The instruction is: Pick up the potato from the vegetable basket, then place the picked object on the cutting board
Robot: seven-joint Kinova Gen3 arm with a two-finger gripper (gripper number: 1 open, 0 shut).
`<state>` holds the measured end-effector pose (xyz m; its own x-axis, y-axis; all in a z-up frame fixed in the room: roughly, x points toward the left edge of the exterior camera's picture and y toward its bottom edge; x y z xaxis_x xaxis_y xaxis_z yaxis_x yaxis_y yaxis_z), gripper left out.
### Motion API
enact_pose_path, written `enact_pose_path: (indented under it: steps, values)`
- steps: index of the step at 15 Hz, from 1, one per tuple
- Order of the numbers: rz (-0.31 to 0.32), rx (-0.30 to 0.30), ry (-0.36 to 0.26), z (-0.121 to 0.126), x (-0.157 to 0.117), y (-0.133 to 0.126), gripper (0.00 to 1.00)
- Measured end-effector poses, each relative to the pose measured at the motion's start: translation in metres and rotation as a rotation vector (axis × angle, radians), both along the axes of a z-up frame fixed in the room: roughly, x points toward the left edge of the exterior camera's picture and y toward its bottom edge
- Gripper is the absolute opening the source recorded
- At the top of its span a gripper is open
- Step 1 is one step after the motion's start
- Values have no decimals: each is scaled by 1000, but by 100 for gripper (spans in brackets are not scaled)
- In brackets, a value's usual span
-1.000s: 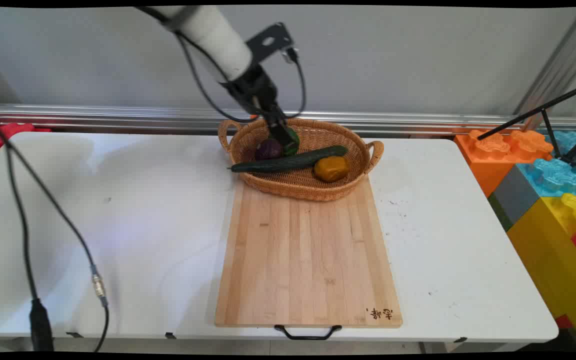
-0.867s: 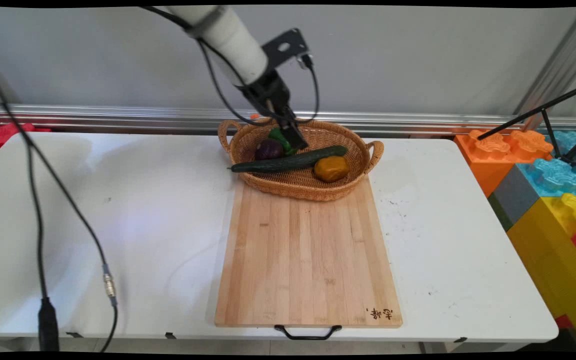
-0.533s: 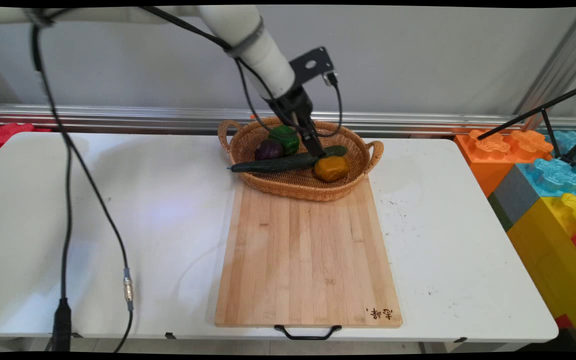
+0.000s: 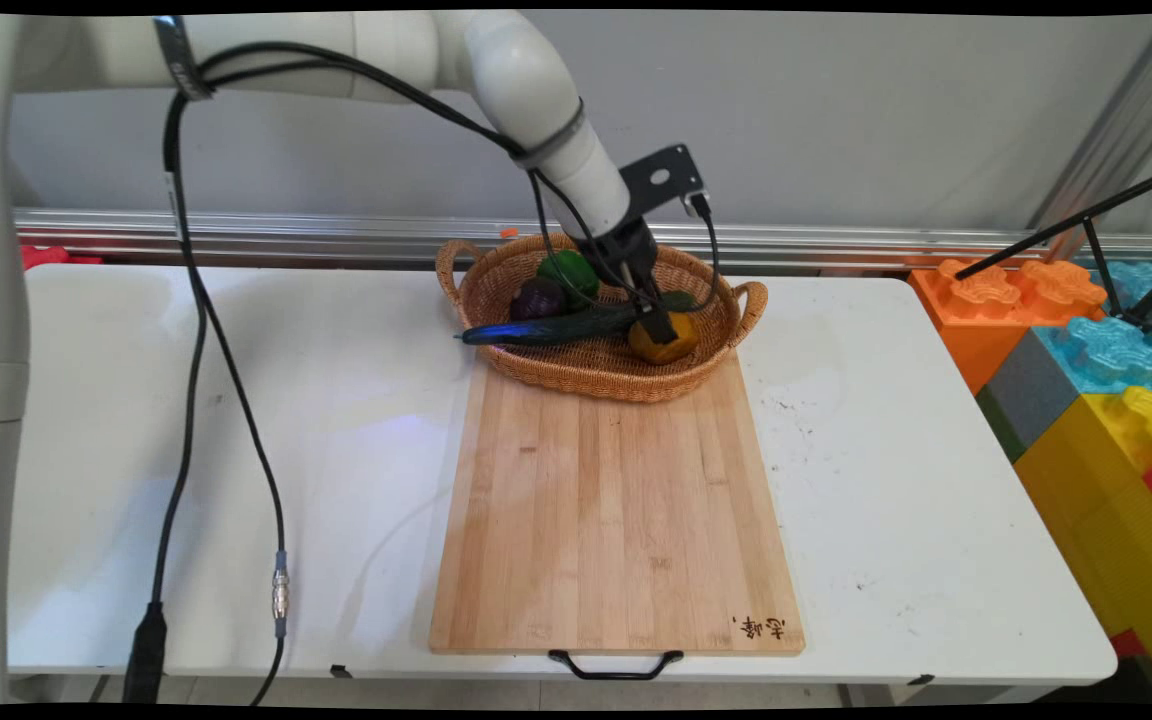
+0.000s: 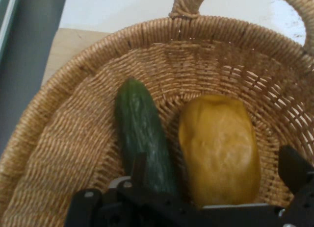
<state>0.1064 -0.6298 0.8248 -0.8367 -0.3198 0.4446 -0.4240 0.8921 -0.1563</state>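
Over the wicker basket [image 4: 706, 355], the gripper [image 4: 658, 327] has swung rightward from the green pepper [image 4: 569, 272] and purple vegetable [image 4: 536, 297] to the yellow-orange potato-like piece [image 5: 219, 148], fingers spread wide astride it, gripping nothing; the cucumber [image 5: 141, 131] lies alongside.

The main view is looking down from above the table's [image 4: 236, 400] near side toward the wall. The hand view is peering closely into the wicker basket [image 5: 64, 138], which both views are sharing [image 4: 586, 375].
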Motion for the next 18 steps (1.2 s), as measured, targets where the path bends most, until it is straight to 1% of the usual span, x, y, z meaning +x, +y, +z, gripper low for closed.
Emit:
enact_pose_path:
  steps: [5,14,15,18]
  values:
    - [6,-1,0,-16,-13,-1,100]
    - [16,-8,3,-27,-26,-1,100]
    - [16,-9,2,-28,-26,-1,0]
    - [22,-9,-2,-29,-26,-2,0]
